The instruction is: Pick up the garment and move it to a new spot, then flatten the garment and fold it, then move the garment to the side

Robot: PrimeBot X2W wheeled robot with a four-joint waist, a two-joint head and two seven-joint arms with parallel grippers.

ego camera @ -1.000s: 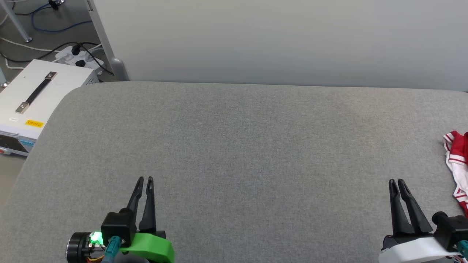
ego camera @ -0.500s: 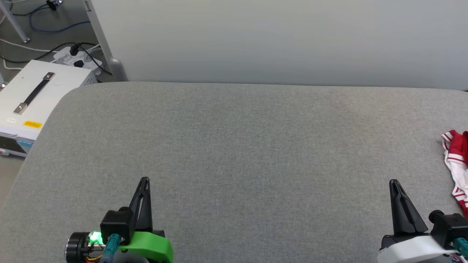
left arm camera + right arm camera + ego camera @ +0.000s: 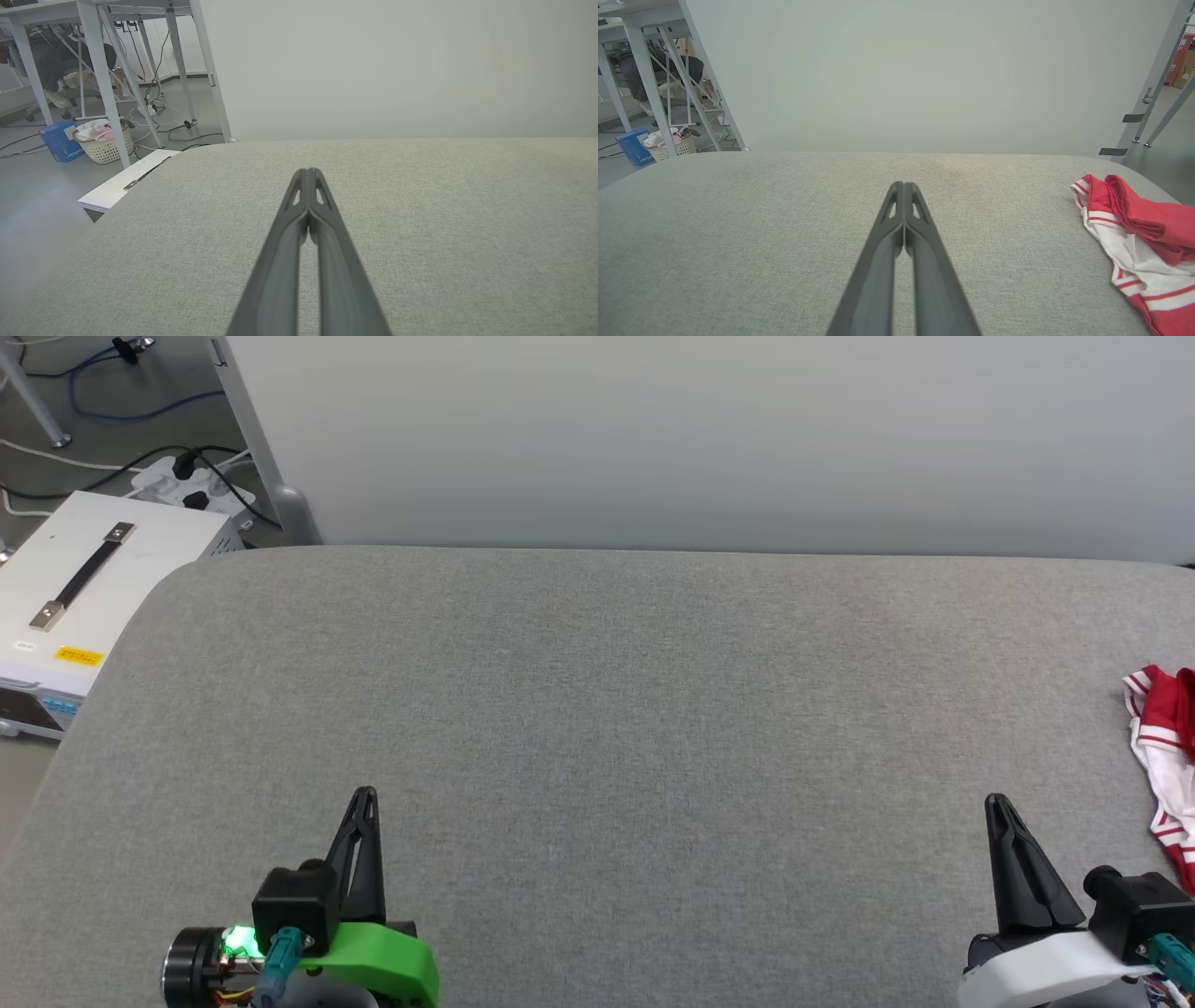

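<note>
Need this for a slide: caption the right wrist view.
Shut right gripper over the grey surface, the garment crumpled at right.

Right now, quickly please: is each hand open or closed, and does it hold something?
Left hand: closed, holding nothing.
Right hand: closed, holding nothing; the crumpled red-and-white jersey lies apart from it.

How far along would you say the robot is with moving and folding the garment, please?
Done: nothing yet. The garment lies crumpled at the right edge of the grey table, neither flattened nor folded.
In hand: nothing. The left gripper and right gripper hover over bare table, fingers shut and empty, apart from the garment.
Left: picking it up, moving it, flattening, folding and setting it aside.
</note>
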